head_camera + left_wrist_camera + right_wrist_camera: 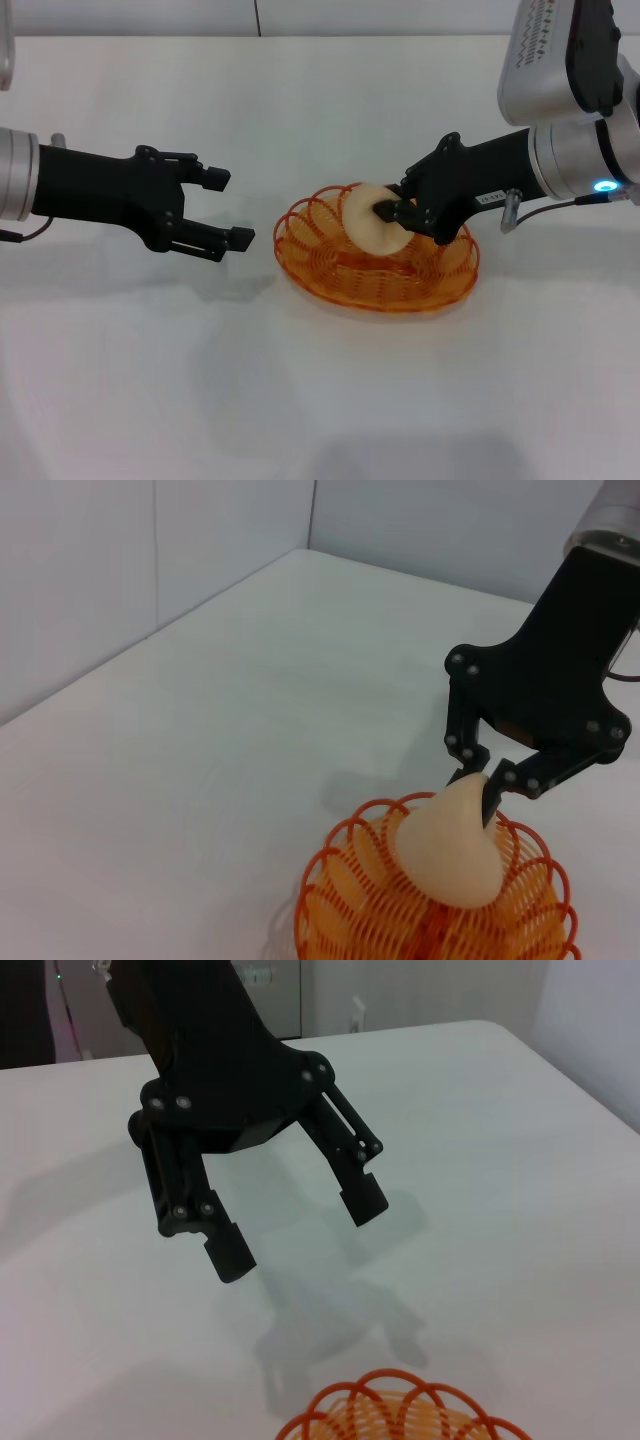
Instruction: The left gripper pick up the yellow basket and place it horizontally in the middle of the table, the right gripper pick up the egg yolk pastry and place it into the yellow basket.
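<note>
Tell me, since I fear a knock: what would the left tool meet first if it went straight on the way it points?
Probably the near rim of the yellow basket. The left tool hangs open, aimed at it across bare table; height is unclear, so it might pass just above.

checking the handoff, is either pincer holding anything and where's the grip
The right gripper holds the egg yolk pastry by its upper edge, over the yellow basket. The left gripper is open, holding nothing.
</note>
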Tool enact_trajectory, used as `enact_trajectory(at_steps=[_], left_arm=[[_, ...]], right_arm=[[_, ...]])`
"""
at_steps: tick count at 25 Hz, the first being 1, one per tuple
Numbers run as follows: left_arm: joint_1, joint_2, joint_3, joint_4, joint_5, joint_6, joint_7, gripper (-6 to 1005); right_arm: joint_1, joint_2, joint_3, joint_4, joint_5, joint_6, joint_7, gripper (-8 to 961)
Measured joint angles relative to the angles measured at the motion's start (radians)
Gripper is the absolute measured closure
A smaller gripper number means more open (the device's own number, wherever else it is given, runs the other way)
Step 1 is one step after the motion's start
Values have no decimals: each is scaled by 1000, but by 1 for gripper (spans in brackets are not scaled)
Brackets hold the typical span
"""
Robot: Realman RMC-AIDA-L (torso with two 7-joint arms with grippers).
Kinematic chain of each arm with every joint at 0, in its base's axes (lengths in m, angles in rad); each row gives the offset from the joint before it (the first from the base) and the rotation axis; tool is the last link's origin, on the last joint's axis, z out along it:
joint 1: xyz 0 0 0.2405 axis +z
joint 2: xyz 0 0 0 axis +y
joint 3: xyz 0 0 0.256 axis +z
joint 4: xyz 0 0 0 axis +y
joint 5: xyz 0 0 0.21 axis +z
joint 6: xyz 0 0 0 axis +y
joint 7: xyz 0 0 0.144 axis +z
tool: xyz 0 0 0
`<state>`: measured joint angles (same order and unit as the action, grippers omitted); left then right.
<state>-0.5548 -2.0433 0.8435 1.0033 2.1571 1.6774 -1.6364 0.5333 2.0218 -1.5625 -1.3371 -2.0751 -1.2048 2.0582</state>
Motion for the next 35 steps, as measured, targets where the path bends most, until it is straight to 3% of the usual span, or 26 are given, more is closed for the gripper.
enact_trajectory(at_steps=[8,17,25,35], left_arm=[[2,0,0,0,1,-6,2,120],[13,3,-1,2,-5,-2,7,120],[34,3,-4,11,-40,-1,20,120],[84,12,-29,8,-82,26,47,120]], right_arm=[[0,-2,4,1,14,-8,0,787],[-26,-6,11,-33,15,-39,-5,461],[-138,-9,79,-104,46,-74,-15,201],[-273,-13,207,-148,122,-154,-119,198]])
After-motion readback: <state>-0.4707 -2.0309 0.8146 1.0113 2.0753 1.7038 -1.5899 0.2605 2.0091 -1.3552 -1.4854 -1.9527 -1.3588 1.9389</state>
